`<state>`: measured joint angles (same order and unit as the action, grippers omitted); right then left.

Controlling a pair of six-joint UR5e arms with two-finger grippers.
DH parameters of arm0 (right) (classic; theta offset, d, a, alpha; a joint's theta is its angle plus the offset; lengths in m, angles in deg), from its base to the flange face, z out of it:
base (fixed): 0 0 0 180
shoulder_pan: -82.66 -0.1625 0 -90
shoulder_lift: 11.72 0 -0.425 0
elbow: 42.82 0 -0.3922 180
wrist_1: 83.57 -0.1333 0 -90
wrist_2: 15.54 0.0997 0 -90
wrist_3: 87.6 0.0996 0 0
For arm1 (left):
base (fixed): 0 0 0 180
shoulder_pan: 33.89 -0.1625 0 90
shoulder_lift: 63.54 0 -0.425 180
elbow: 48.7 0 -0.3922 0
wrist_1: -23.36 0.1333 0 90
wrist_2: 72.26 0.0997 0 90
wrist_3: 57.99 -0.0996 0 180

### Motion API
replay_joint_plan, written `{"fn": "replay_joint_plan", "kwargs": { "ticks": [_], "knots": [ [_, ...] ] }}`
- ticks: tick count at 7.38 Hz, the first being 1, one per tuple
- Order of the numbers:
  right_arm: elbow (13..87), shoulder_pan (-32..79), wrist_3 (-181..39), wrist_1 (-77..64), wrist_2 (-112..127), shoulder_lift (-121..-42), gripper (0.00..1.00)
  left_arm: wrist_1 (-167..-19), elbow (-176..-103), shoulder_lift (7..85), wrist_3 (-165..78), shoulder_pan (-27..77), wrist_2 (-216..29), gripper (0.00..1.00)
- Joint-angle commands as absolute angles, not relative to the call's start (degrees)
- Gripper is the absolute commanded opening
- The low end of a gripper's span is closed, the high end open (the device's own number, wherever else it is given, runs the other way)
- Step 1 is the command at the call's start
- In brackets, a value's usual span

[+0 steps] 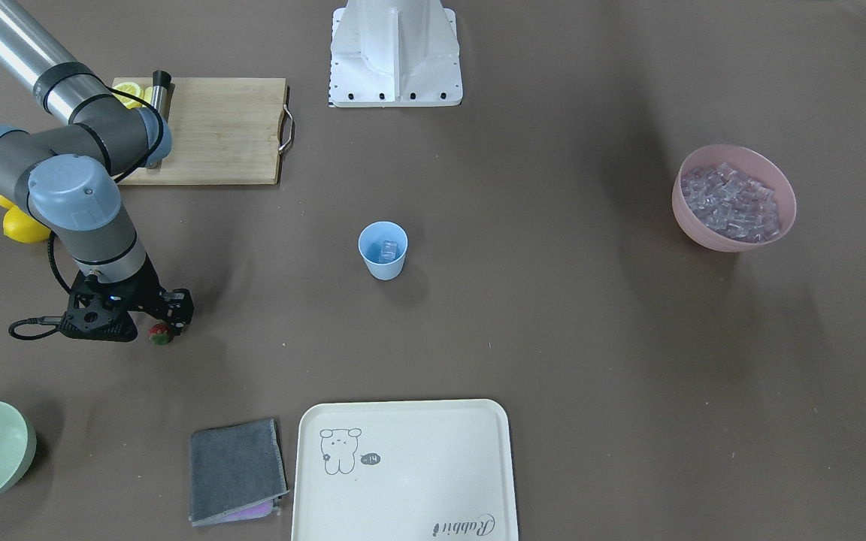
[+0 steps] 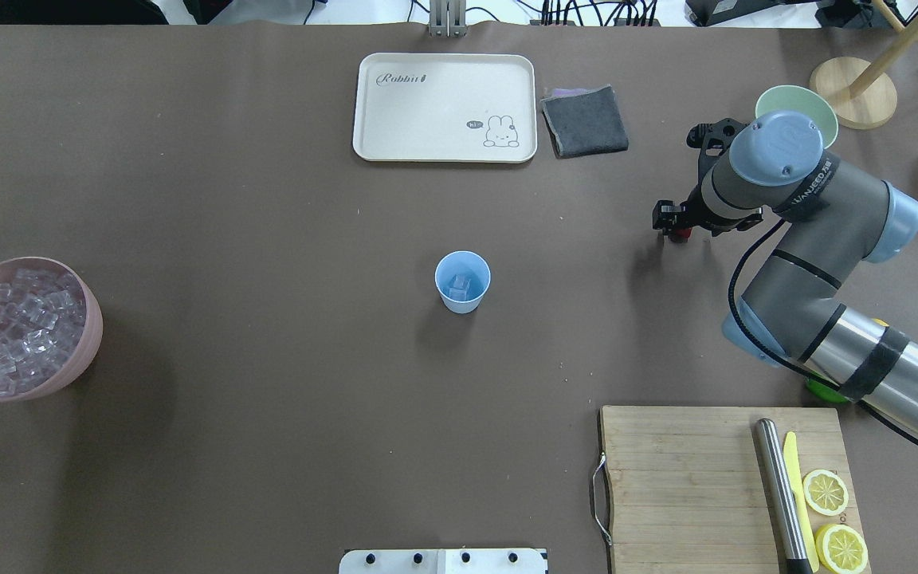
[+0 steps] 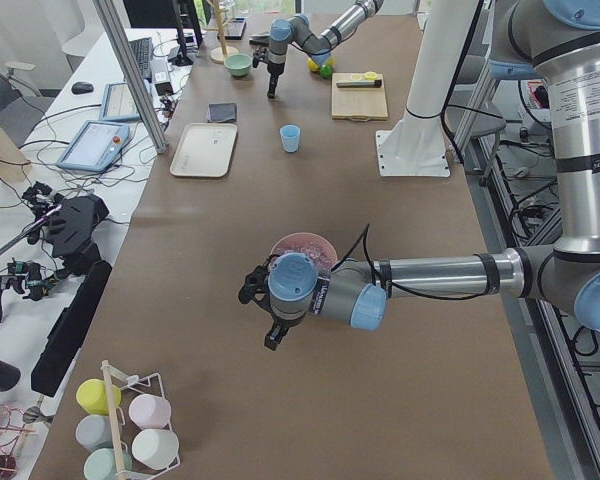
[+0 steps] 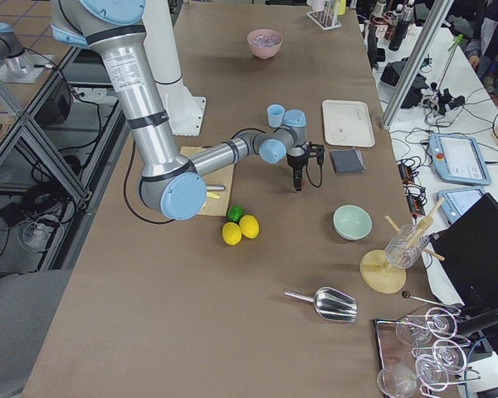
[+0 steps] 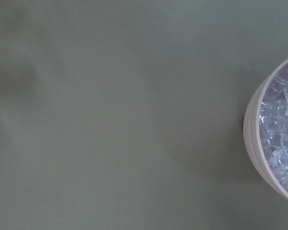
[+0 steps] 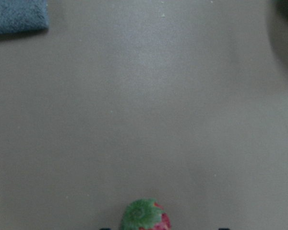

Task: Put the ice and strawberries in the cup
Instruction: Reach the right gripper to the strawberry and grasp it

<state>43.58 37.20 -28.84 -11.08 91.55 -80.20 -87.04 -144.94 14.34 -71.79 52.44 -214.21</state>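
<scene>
My right gripper (image 1: 166, 324) is hovering open astride the strawberry (image 6: 144, 216), well apart from the cup (image 1: 384, 269), holding nothing. I am planning a gentle, centred squeeze.

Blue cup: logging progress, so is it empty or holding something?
Not empty. The cup stands upright with clear ice cubes inside; the strawberry is outside it.

A brown-covered surface (image 2: 268, 199) is stretching lengthwise through the evenly lit room, a white side bench (image 3: 100, 110) running alongside, tiled floor (image 4: 75, 274) showing beyond.
</scene>
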Motion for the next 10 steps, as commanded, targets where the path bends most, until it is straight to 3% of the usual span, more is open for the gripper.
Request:
{"fn": "replay_joint_plan", "kwargs": {
  "ticks": [1, 2, 3, 4, 7, 10],
  "knots": [
    [43.3, 37.2, -28.6, -11.1, 91.5, -79.6, 0.74, -87.0, -144.9, 14.3, -71.8, 52.4, -214.2, 1.0],
    [43.2, 37.3, -28.5, -11.1, 91.5, -79.5, 0.65, -87.0, -144.9, 14.4, -71.7, 52.4, -214.2, 1.0],
    [43.2, 37.4, -28.5, -11.1, 91.5, -79.4, 0.38, -87.0, -144.9, 14.4, -71.7, 52.4, -214.2, 1.0],
    [43.3, 37.7, -28.5, -11.1, 91.5, -79.4, 0.0, -87.0, -144.9, 14.4, -71.7, 52.4, -214.2, 1.0],
    [44.3, 36.0, -28.2, -10.9, 92.2, -76.5, 0.0, -87.0, -144.9, 14.2, -71.8, 52.4, -214.2, 1.0],
    [50.9, 35.7, -28.3, -11.0, 92.1, -73.3, 0.0, -87.1, -144.4, 14.3, -71.8, 52.2, -214.2, 1.0]
  ]
}}
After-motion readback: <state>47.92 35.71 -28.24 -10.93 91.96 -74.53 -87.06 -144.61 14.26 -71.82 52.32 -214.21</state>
